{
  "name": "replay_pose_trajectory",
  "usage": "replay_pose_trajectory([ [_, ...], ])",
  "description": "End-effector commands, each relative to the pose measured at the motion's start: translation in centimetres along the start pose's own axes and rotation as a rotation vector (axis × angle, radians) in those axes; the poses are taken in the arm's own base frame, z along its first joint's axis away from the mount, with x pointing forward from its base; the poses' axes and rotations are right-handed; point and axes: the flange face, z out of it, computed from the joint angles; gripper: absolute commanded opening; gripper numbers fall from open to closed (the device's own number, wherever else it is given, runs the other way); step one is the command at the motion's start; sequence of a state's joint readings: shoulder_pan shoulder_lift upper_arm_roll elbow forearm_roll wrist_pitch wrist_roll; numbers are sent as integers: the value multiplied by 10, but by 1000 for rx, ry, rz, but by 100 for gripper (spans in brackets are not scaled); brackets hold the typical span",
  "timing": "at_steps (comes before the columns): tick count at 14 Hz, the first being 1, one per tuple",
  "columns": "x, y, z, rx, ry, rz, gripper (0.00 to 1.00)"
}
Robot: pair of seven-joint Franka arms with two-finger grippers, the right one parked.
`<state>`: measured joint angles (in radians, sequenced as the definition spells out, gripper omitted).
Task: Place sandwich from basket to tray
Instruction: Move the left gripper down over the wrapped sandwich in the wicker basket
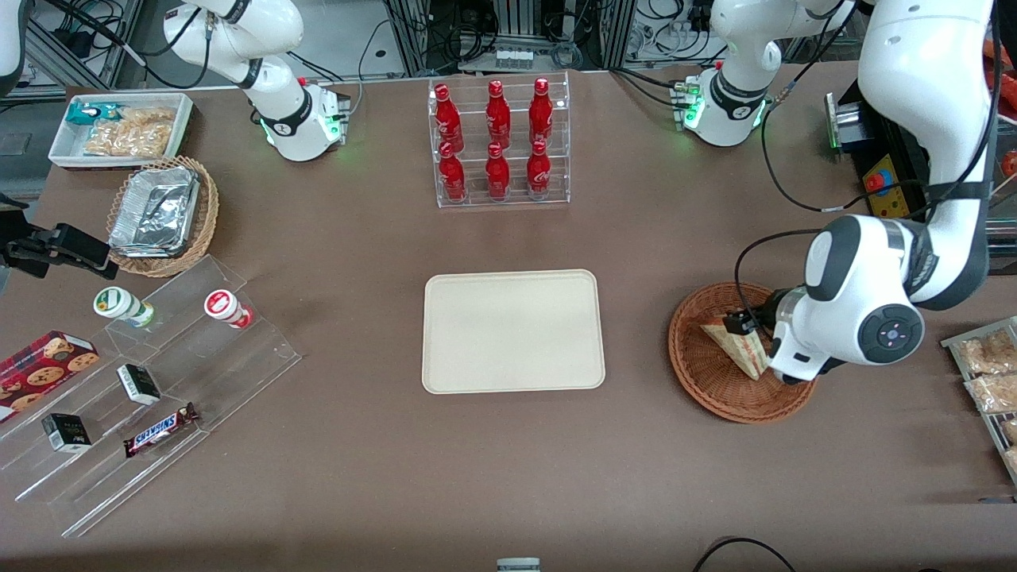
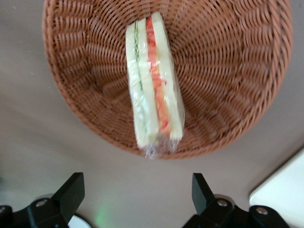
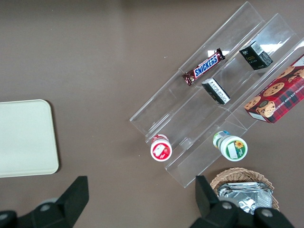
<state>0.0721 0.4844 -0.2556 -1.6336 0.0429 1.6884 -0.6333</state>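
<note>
Tray point(image 1: 512, 331) lying bare and flat mid-surface, likely kept free to receive the wedge. Toward the working arm's end, basket point(image 1: 711, 373) resting on the surface point(image 1: 556, 477) well apart from the tray, with open brown surface between. Sandwich point(image 1: 739, 348) inside the basket, propped against the woven wall with one end up at the rim; filling edge upward in the wrist view, sandwich point(image 2: 153, 85) running lengthwise along the slope of the basket point(image 2: 228, 71), probably because the shallow bowl gives no flat seat. Hand point(image 2: 137, 199) hovering above the basket, just off its rim, fingers point(image 2: 71, 192) spread wide and gripping nothing, already over the wedge. Wide spread probably set to straddle the wedge's thickness across the bread faces. Clear wrap looks slippery, so a firm pinch seems called for.
</note>
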Motion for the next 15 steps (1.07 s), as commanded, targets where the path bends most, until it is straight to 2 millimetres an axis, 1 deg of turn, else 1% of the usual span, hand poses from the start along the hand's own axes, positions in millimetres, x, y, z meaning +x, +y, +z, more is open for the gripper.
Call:
replay_pose_trajectory([
  [1, 11, 7, 18, -33, 2, -63, 100],
  [4, 19, 14, 40, -92, 24, -94, 100],
  [5, 23, 16, 52, -97, 15, -96, 100],
  [7, 27, 18, 65, -102, 19, -99, 98],
  [8, 26, 18, 69, -104, 22, -99, 94],
  [9, 27, 17, 72, -100, 21, -98, 94],
  [10, 32, 10, 74, -94, 22, -111, 94],
  [11, 33, 8, 74, -92, 23, -112, 94],
  [13, 35, 8, 77, -90, 21, -111, 94],
  [14, 36, 8, 81, -87, 16, -111, 94],
  [15, 38, 9, 83, -91, 22, -111, 92],
])
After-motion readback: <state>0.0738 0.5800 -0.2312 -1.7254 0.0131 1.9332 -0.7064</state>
